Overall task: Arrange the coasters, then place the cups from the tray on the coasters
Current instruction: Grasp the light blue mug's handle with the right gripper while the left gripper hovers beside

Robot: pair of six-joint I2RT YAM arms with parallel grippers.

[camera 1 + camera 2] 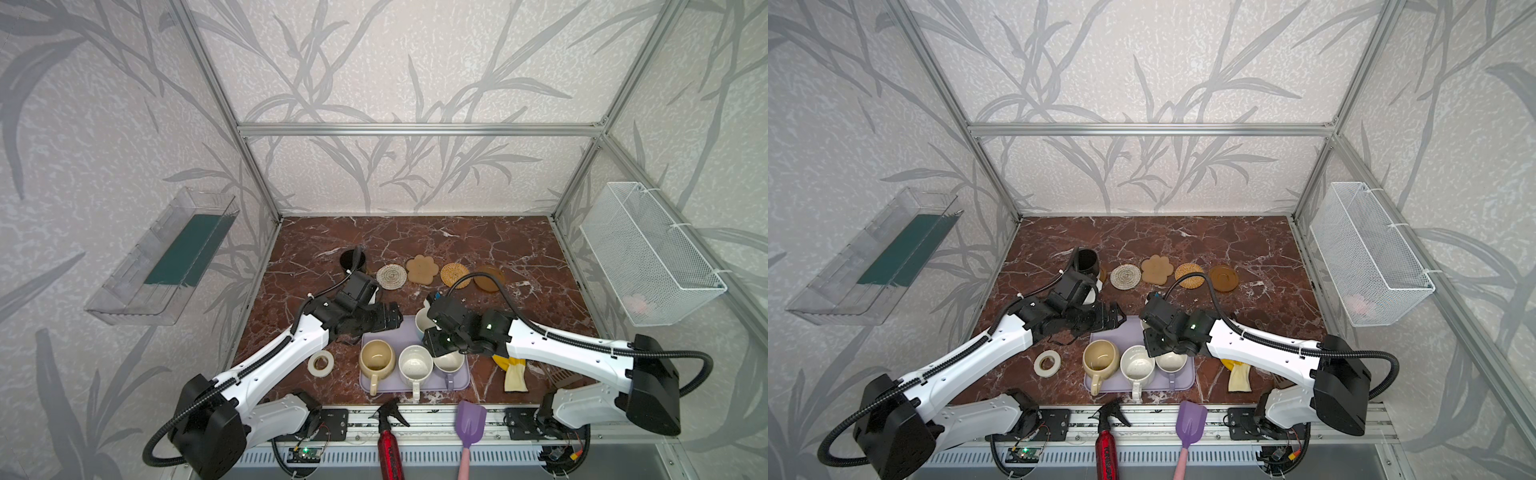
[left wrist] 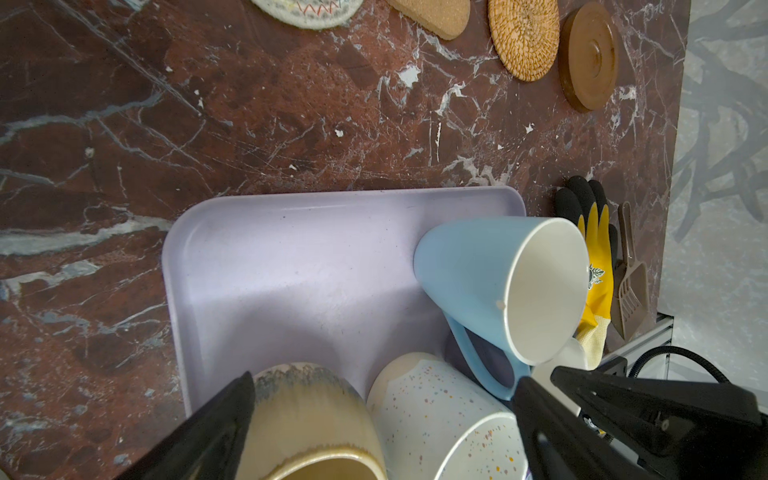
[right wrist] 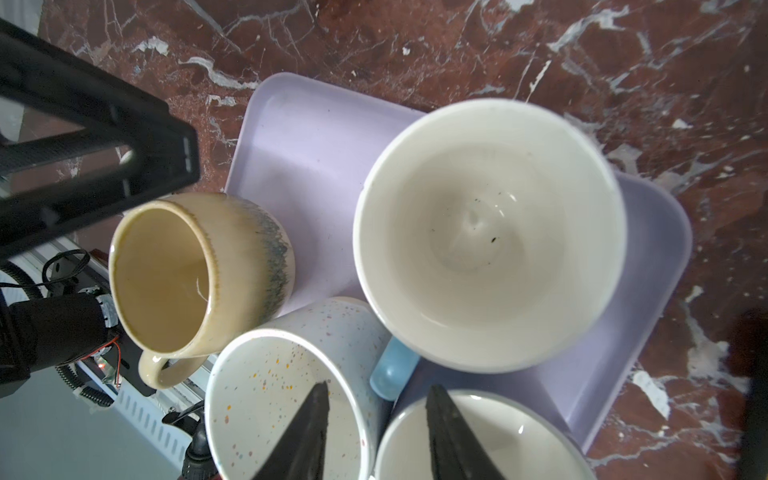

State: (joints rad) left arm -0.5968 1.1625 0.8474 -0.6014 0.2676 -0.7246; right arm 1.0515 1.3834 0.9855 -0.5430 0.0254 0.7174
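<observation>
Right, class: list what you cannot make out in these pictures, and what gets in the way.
Right tool: whether it touches the light blue cup's handle, unclear in the right wrist view; its arm covers it in both top views.
Lavender-grey cup: cut off by the right wrist view's edge.
Black cup: its base, behind the left arm in both top views.
Pink thing in the wire basket: blurred by mesh.

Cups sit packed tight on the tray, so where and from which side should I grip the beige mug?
I'd pinch its left rim wall from straight above, one pincer finger inside. The beige mug stands upright, mouth open; the speckled mug crowds its right, while its left is free.
</observation>
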